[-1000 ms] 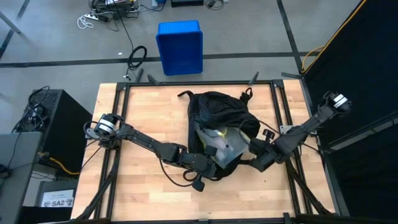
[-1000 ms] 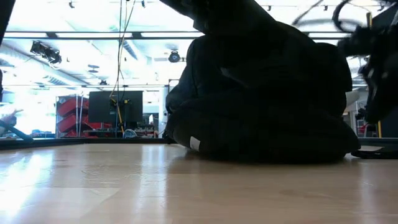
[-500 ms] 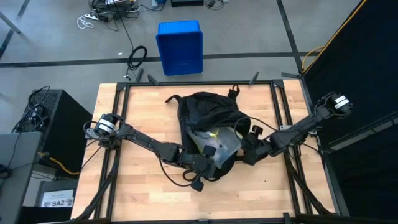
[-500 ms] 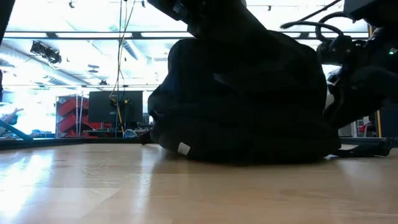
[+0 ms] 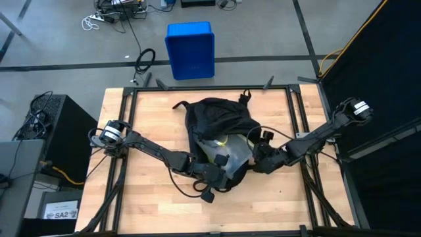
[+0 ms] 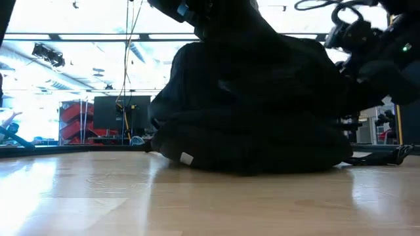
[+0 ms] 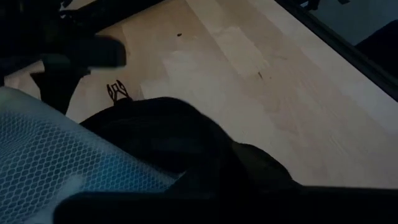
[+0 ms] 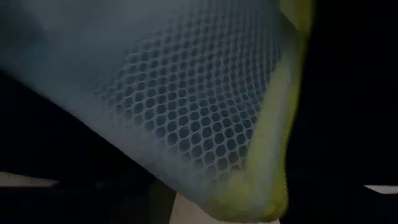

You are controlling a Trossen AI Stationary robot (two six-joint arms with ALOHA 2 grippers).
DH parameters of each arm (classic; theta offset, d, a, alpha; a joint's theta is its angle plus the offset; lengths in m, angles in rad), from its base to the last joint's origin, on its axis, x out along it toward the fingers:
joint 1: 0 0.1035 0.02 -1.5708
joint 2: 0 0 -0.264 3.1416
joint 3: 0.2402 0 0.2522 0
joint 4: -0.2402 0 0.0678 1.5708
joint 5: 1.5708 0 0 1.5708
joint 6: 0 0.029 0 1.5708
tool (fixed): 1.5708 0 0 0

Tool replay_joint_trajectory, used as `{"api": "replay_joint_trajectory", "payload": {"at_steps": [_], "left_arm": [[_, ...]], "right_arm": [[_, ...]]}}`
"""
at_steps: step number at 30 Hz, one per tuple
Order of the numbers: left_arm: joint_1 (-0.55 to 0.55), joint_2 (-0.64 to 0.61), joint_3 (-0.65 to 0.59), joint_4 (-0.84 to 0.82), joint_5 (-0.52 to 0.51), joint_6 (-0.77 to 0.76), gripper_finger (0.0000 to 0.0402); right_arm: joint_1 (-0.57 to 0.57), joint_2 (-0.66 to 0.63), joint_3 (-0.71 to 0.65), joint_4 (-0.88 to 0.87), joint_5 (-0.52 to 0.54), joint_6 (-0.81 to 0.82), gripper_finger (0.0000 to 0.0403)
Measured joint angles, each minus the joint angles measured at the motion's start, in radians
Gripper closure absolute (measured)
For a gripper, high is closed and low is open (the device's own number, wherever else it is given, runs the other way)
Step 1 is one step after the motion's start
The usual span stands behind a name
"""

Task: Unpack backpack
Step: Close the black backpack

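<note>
The black backpack lies on the wooden table, its underside on the boards, as the low view also shows. Its near part gapes and shows a grey mesh pouch with a yellow edge. My left gripper is shut at the near rim of that gap. My right gripper stands open at the backpack's right side, with the mesh pouch right in front of it. My left gripper is shut on the black fabric at the backpack's near rim, coming slanted down from the table's left. The fabric bulges over the fingers and hides the place of contact. The backpack rests on the table. My right gripper: I cannot tell whether it touches the mesh.
A blue plastic bin stands on the floor beyond the far edge. Black frame rails run along the table's left and right sides. Bare boards lie near and left of the backpack. A strap trails off its far left.
My right gripper has gone toward the table's left, up against the backpack's right side. The backpack's far part and its strap have slid toward the left edge, while its near rim at my left gripper has stayed in place.
</note>
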State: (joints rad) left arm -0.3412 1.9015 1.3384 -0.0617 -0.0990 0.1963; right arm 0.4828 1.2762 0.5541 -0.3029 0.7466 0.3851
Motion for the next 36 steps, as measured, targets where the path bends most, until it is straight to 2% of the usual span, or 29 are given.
{"api": "replay_joint_trajectory", "payload": {"at_steps": [8, 18, 23, 28, 36], "left_arm": [[0.000, -0.010, 0.000, -0.052, 0.002, -0.021, 0.0401], [-0.002, -0.045, 0.000, -0.096, -0.004, -0.028, 0.0401], [-0.001, -0.046, 0.000, -0.098, -0.005, -0.029, 0.0401], [-0.001, -0.046, 0.000, -0.128, -0.007, -0.042, 0.0401], [-0.001, -0.055, -0.001, -0.254, -0.033, -0.085, 0.0401]], "right_arm": [[0.042, 0.000, 0.000, 0.274, -0.036, -0.199, 0.0261], [0.035, 0.000, 0.000, 0.296, -0.048, -0.224, 0.0300], [0.024, 0.000, 0.001, 0.235, -0.060, -0.114, 0.0291], [0.039, 0.000, 0.001, 0.223, -0.062, -0.138, 0.0265], [0.085, 0.000, 0.001, 0.430, -0.102, -0.248, 0.0238]]}}
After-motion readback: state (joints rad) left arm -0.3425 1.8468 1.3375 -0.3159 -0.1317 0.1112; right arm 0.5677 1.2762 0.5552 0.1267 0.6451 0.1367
